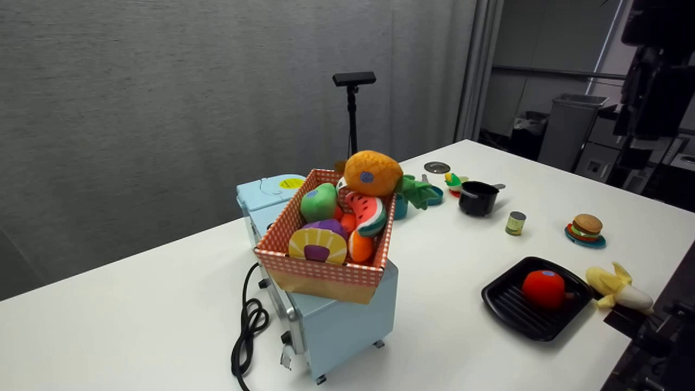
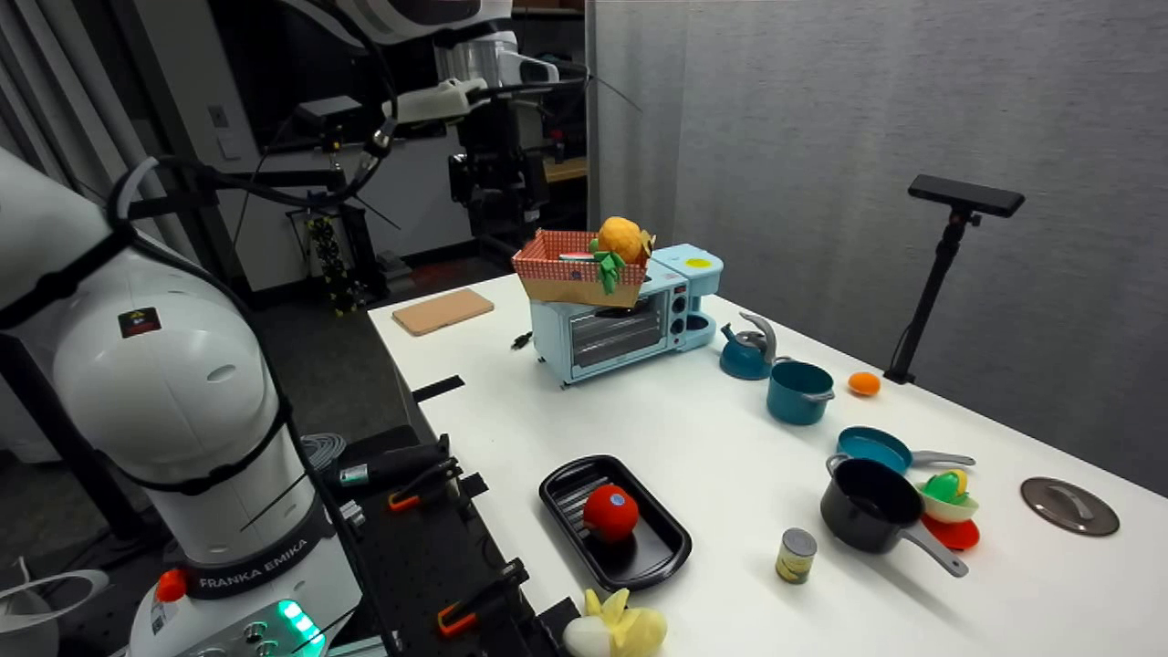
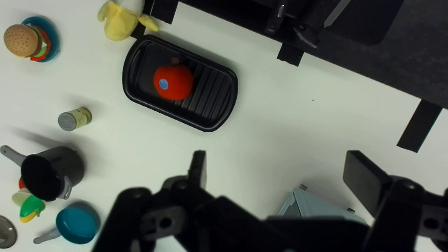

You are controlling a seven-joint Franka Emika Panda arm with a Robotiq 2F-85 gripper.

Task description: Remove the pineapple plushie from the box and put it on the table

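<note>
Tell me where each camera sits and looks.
An exterior view: above the flat white table, facing down into the red-checked rectangular basket; a dark upper-right shape may be the robot's.
An exterior view: near the smooth white arm at picture left, facing across the table.
Wrist view: on the arm's end, looking down past parted black blocky fingers to the rectangular black tray.
Both exterior views share the orange oval plush pineapple.

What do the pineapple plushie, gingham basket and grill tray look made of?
Pineapple plushie: likely matte fabric, from its textured body and drooping leaves.
Gingham basket: matte card or cloth; thin walls fit either.
Grill tray: satin metal or plastic; sheen fits both.
</note>
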